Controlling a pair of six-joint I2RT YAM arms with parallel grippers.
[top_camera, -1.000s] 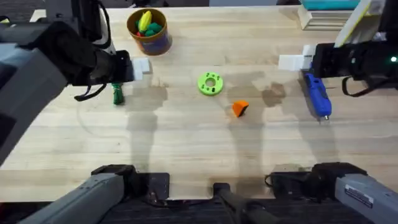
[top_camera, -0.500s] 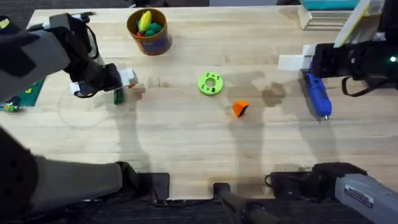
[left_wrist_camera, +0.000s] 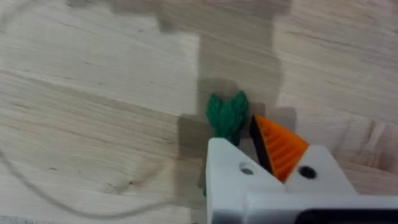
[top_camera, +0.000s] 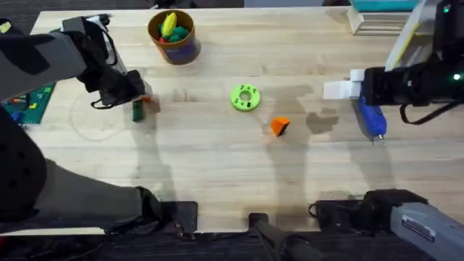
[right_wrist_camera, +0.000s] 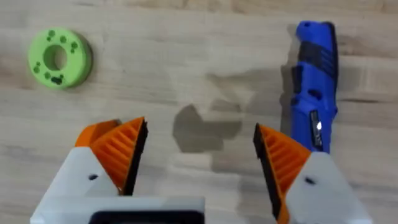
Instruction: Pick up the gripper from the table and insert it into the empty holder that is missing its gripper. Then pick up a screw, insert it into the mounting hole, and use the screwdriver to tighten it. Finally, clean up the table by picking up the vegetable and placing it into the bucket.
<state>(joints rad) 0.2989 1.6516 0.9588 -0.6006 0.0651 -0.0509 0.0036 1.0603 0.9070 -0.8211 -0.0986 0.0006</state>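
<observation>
Over the vegetable [left_wrist_camera: 227, 113] — left gripper [left_wrist_camera: 249, 149] low, jaws' state unclear — right gripper [right_wrist_camera: 196, 158] jaws spread.

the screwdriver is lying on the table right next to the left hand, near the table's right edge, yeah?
Not the left hand. The overhead view shows the blue screwdriver lying beside the right hand, near the table's right edge; the left hand is over the green vegetable.
</observation>
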